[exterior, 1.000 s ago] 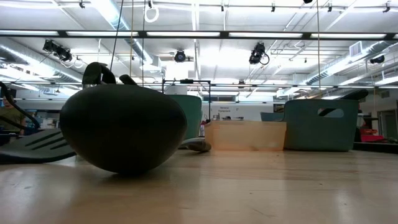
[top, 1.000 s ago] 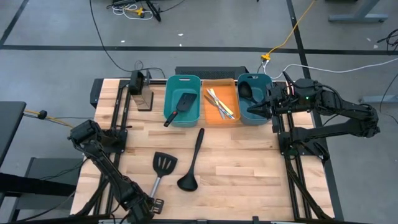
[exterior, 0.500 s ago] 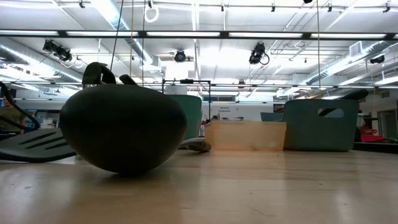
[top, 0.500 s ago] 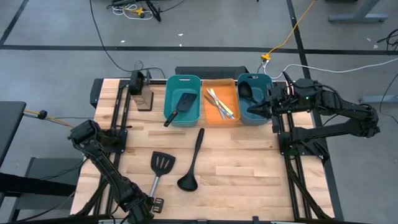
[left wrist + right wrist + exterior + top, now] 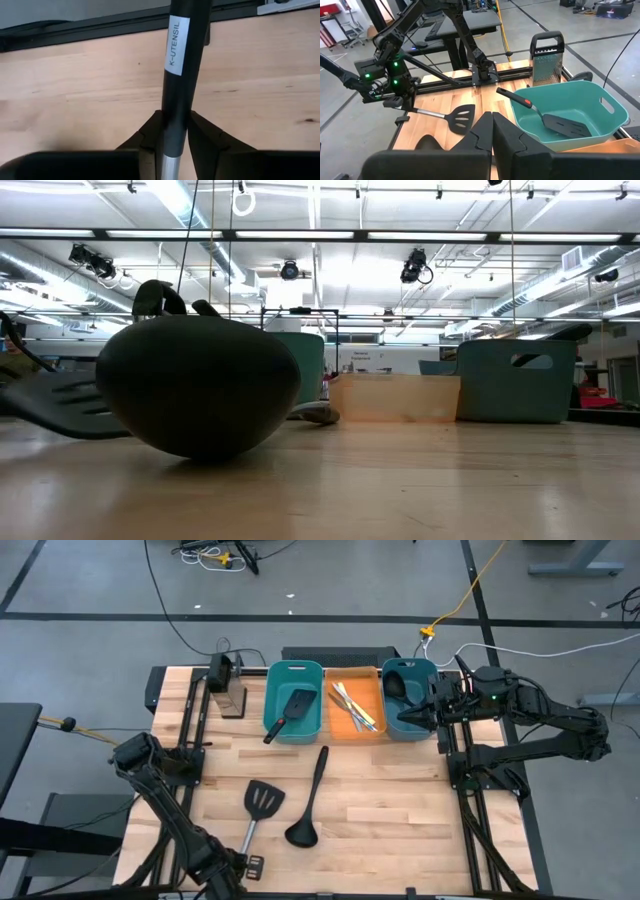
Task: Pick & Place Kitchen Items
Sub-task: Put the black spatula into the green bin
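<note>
Left tool [image 5: 247,865] pinches a spatula [image 5: 262,802]; orange bin [image 5: 354,729] seemingly holds sticks [image 5: 354,704].

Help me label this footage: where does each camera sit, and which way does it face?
High view: overhead, looking straight down at the table; both arms show.
Low view: at tabletop height, looking level across; the ladle bowl looms at left; no arm is clearly seen.
Left wrist view: on the left arm, looking along the slotted spatula handle gripped by the left end effector.
Right wrist view: on the right arm, over the shut right end effector, facing the left arm.
Shared: high and right wrist views both show that spatula.
</note>
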Tool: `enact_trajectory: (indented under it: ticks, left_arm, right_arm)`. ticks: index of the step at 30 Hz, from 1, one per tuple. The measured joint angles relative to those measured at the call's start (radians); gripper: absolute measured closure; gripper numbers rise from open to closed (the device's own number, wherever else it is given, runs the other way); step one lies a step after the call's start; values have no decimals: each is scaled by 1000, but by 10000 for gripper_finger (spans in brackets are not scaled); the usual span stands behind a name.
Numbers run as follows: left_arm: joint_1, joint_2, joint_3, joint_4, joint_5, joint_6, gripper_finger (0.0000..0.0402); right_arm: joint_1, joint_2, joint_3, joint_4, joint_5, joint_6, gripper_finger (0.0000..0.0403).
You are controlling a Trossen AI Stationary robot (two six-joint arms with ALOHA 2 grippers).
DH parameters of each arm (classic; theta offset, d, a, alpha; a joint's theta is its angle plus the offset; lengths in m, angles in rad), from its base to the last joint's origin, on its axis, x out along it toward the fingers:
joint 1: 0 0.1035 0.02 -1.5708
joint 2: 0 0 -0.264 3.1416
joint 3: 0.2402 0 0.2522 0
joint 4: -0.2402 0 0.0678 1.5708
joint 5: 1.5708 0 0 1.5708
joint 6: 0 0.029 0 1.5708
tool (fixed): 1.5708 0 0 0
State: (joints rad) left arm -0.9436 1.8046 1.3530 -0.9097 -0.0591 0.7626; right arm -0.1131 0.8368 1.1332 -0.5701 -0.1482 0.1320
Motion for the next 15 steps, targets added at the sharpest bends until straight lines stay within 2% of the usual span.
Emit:
enact_trajectory:
  ticks: [5,10,15]
  left_arm:
    - [0,0,38,-61,-11,-6,338]
    - [0,0,43,-62,61,-38,371]
    - [9,0,43,-64,62,-64,398]
  right_arm:
    - [0,0,0,0,0,-1,396]
    - [0,0,0,0,-2,-2,396]
    - [0,0,0,0,-2,-2,396]
